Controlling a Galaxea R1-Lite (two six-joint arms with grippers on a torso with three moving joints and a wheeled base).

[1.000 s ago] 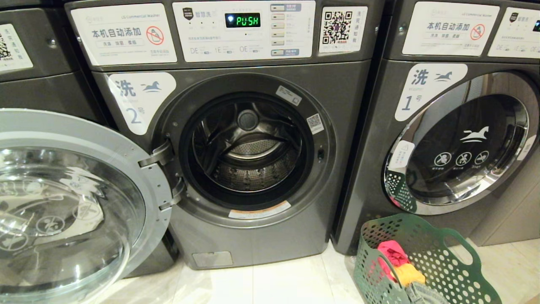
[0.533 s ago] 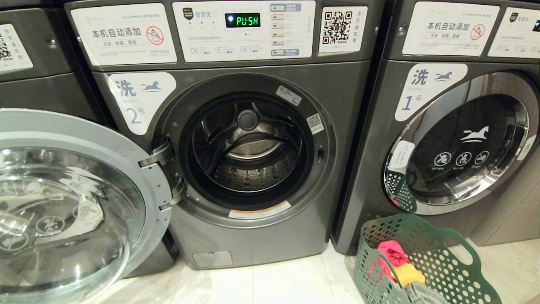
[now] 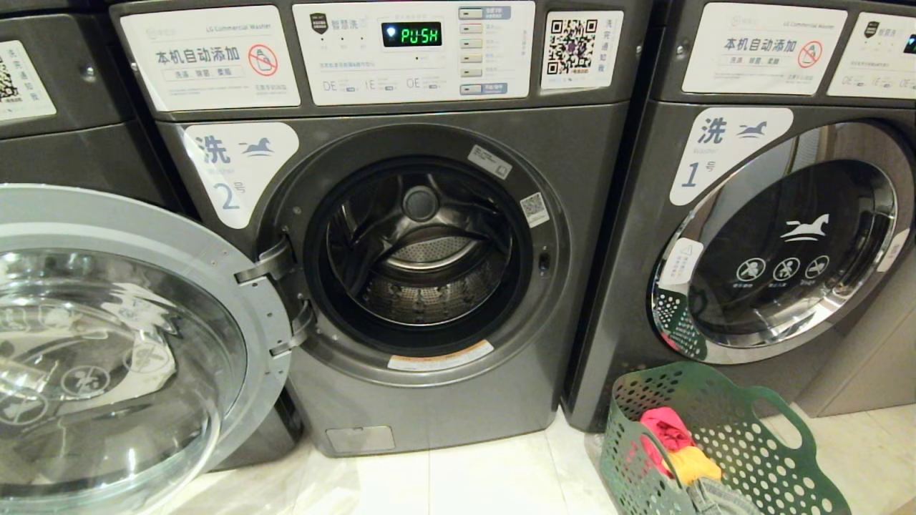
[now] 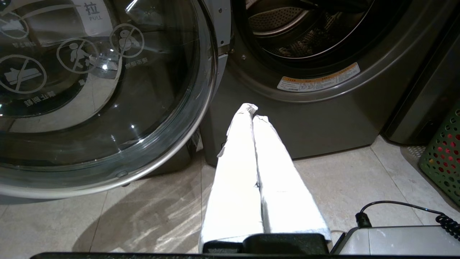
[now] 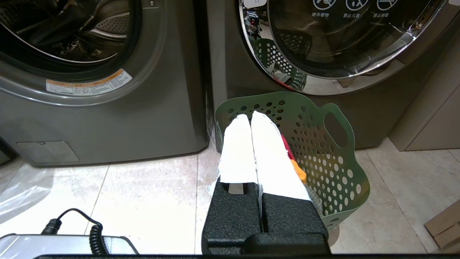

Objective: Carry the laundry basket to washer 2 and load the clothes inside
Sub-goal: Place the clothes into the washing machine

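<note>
Head view shows washer 2 with its door swung wide, drum bare. Laundry basket sits on the floor before washer 1, clothes inside. Left gripper and right gripper are pinched shut, holding nothing. Loading looks next: reach in, grab a garment.

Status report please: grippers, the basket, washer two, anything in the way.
Left gripper shut, empty, low before washer 2. Right gripper shut, empty, in front of the laundry basket. Basket on floor by washer 1, clothes inside. Door open, drum clear.
</note>
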